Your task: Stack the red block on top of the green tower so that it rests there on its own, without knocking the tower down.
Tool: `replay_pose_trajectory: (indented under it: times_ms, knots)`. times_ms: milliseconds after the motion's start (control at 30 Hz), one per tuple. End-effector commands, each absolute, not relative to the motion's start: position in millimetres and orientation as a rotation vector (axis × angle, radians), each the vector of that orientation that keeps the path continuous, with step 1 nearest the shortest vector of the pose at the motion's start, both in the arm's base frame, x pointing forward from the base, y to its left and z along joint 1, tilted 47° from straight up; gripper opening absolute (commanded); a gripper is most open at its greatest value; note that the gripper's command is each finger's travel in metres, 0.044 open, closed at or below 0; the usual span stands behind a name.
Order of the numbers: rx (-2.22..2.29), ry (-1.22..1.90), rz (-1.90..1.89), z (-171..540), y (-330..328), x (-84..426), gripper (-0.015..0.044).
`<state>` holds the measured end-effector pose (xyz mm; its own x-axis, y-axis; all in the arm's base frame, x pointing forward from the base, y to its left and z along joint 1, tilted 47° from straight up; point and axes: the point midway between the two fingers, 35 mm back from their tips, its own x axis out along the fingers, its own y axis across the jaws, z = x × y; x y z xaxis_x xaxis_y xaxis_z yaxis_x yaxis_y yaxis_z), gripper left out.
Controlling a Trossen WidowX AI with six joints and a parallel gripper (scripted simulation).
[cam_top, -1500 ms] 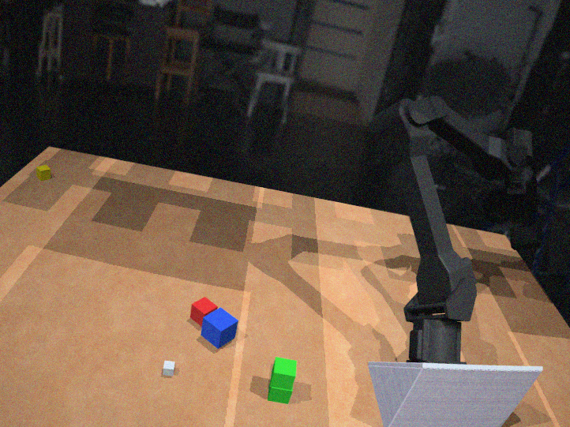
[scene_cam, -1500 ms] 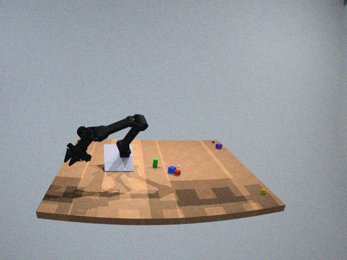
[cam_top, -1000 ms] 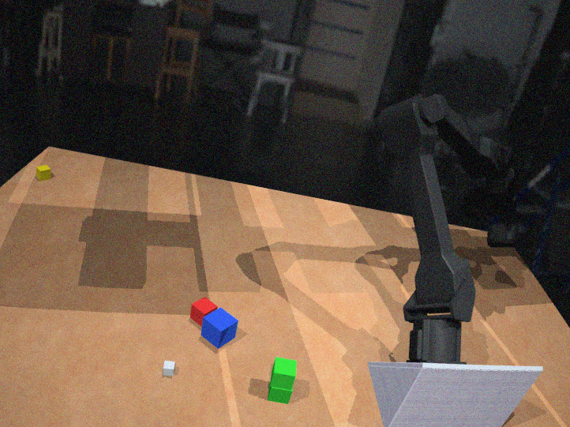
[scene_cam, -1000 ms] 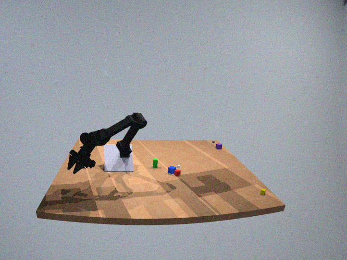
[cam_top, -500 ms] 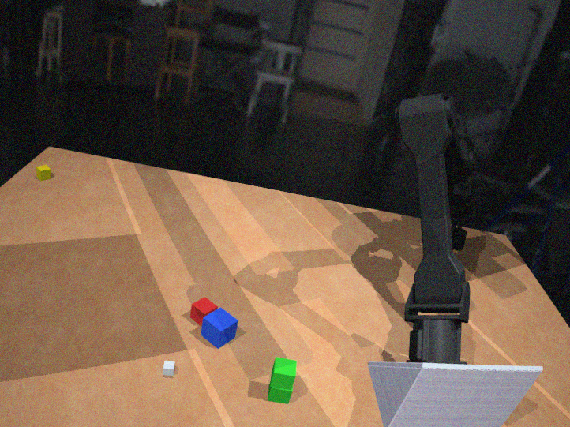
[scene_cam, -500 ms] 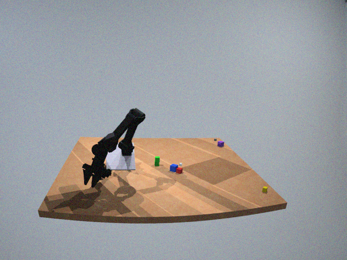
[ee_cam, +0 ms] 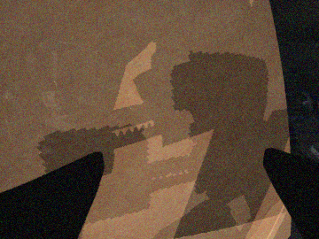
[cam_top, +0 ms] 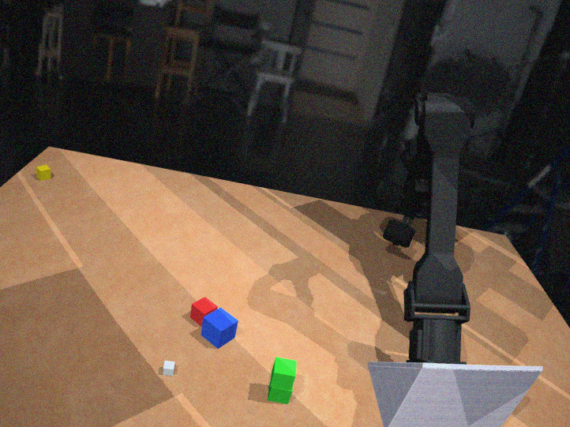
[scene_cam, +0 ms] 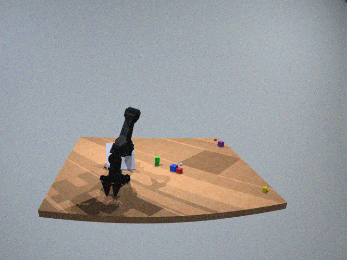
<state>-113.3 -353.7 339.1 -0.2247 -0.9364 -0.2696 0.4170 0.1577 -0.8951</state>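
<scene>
Red block (cam_top: 203,310) (scene_cam: 179,170) on the wooden table (cam_top: 142,218) (scene_cam: 202,196) (ee_cam: 89,37), off the green tower (cam_top: 283,380) (scene_cam: 156,161).

It sits beside the larger blue block (cam_top: 219,327) (scene_cam: 173,167), close against it, with faces turned at an angle to the table's edges; being roughly a cube, it shows no clear long axis. The green tower, two blocks high, stands upright well apart from it, its long axis vertical. The gripper (scene_cam: 111,196) (ee_cam: 184,158) points down above the table, well away from the blocks, its fingers spread wide with nothing between them. A small white cube (cam_top: 168,368) (scene_cam: 180,164) lies near the blue block.
</scene>
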Motion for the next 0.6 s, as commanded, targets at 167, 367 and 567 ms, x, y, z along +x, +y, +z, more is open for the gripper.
replay_pose_trajectory:
  times_ms: [167, 367, 567]
  knots:
    - [-0.579, 1.081, -1.319, 340, -367, -48, 0.0440]
    - [-0.559, 0.996, -1.256, 340, -371, 0, 0.0440]
    - [-0.494, 0.912, -1.193, 334, -370, 46, 0.0440]
